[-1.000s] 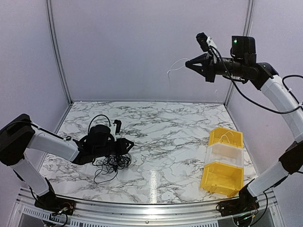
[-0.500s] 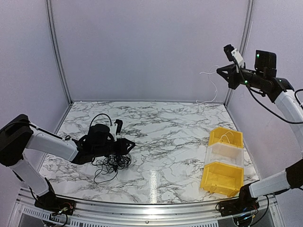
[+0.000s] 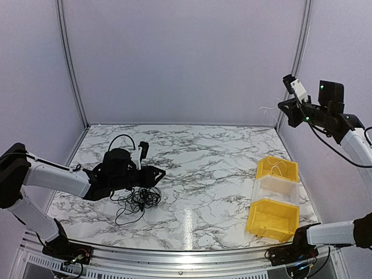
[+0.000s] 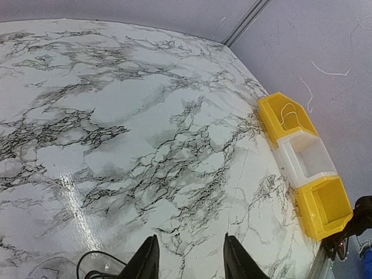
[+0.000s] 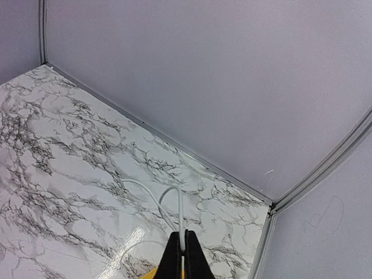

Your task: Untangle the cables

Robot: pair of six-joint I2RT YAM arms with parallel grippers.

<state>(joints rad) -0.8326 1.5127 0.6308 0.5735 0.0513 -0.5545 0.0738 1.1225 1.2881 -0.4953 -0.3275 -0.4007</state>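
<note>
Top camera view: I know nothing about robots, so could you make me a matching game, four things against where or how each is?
Things:
1. right hand
2. left hand
3. black cable bundle
4. far yellow bin

States:
A. lying on the marble tabletop, left side
B. open, low by the bundle
C. raised high, shut on a white cable
D. has a thin white wire inside

Pairs: 1-C, 2-B, 3-A, 4-D

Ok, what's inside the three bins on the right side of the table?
The far yellow bin holds a thin white cable. The white middle bin and near yellow bin show nothing inside, though walls hide part of their floors.
</note>
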